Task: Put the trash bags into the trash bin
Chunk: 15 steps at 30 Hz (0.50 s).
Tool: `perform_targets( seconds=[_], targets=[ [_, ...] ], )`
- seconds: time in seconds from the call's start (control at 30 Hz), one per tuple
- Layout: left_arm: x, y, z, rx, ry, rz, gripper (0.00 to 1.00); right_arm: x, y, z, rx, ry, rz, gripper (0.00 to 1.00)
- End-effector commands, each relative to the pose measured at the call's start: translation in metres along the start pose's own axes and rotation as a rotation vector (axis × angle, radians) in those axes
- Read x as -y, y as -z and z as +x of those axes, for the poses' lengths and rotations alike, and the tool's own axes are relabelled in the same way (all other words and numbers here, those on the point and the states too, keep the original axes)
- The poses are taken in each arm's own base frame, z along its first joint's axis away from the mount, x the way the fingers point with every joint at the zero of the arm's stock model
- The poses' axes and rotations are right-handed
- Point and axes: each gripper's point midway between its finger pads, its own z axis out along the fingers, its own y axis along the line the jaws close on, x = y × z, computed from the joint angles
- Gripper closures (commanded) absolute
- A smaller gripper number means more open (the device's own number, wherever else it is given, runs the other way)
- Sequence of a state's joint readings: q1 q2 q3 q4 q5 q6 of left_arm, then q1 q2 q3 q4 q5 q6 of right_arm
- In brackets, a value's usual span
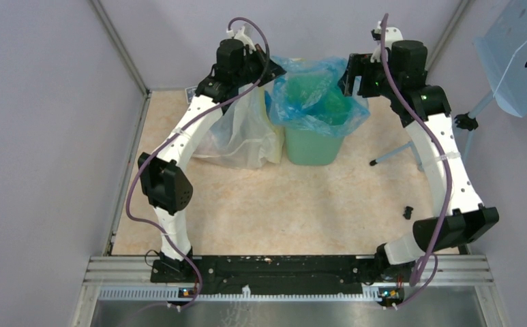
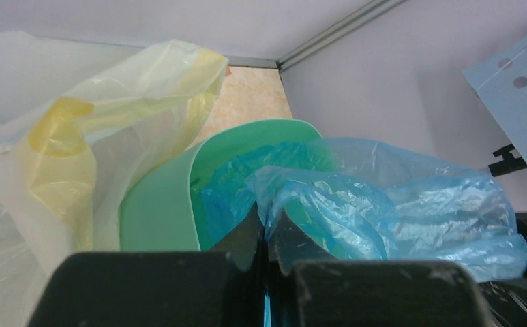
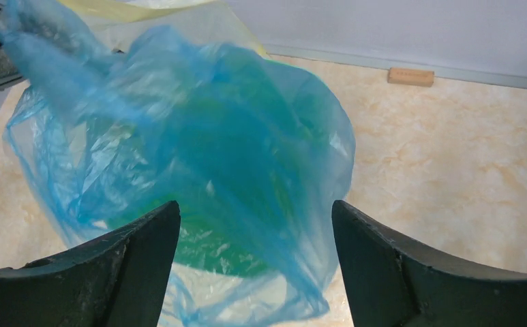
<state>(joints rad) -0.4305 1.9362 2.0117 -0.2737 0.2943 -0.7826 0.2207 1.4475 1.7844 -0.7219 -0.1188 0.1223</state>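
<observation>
The blue trash bag [image 1: 318,95] sits draped in the mouth of the upright mint-green trash bin [image 1: 313,144], far back on the desk [image 1: 301,197].
Crumpled film hides most of the rim and the bin's inside; the mouth faces up. The left end effector [image 2: 268,216] pinches a bag fold. The right end effector [image 3: 255,204] is spread wide above the bag. A clear-yellowish sack [image 1: 243,133] touches the bin's left.

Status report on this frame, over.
Left tool shut on blue bag. Right tool open, facing it. Bag draped over green bin rim. Clear sack beside bin.

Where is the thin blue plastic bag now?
Top view, far centre: blue plastic bag draped over the mint-green plastic bin, right of the clear-yellowish sack.
</observation>
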Motion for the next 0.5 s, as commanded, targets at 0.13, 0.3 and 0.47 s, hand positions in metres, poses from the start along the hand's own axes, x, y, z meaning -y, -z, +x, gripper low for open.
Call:
perform_targets(
  seconds=[0.13,0.3,0.47],
  targets=[
    [0.010,0.007,-0.031,0.070,-0.040,0.004,1.00,0.001,0.045,-0.018,0.146,0.078,0.036,0.18],
    [0.006,0.005,-0.031,0.072,-0.037,-0.002,1.00,0.002,0.044,-0.002,0.129,0.111,0.081,0.22],
    [0.007,0.006,-0.030,0.068,-0.034,0.008,1.00,0.022,0.021,0.012,0.043,0.065,0.203,0.24]
  ],
)
